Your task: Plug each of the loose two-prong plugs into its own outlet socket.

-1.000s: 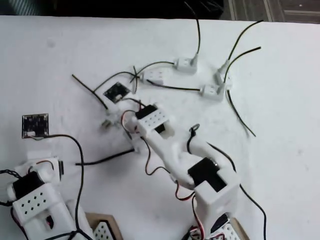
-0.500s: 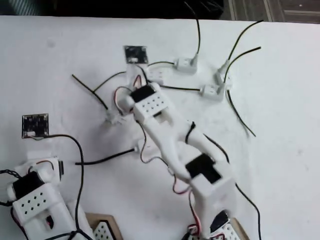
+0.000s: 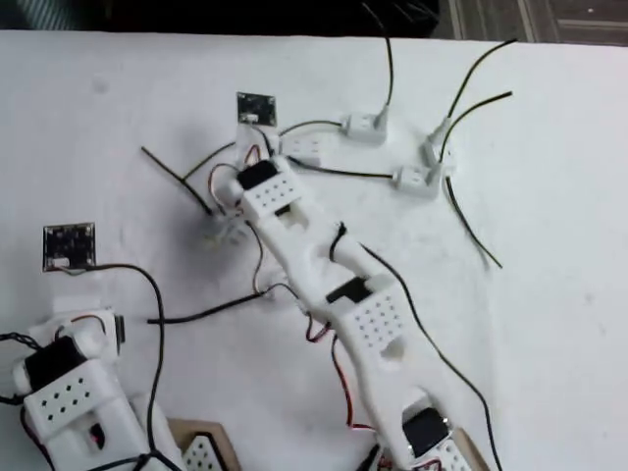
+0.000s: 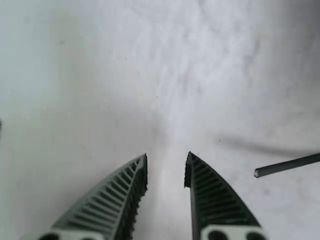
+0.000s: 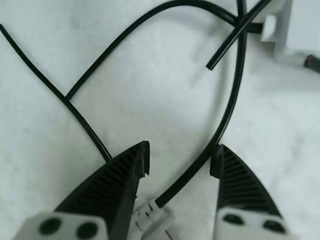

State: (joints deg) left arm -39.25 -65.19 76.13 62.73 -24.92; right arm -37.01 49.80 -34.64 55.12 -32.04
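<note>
A: Right side, what have you got?
B: My right gripper (image 5: 181,150) is spread wide and holds nothing. The white plug (image 5: 150,217) lies on the table (image 3: 549,294) between my jaws, left of the middle, and its black cable (image 5: 227,115) curves toward an outlet socket (image 5: 295,30).
A: And the left?
B: My left gripper (image 4: 166,160) is parted too, by the near left corner.

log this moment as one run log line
right pincer: open, straddling loose plug and its cord | left pincer: open above table | plug: not yet gripped
</note>
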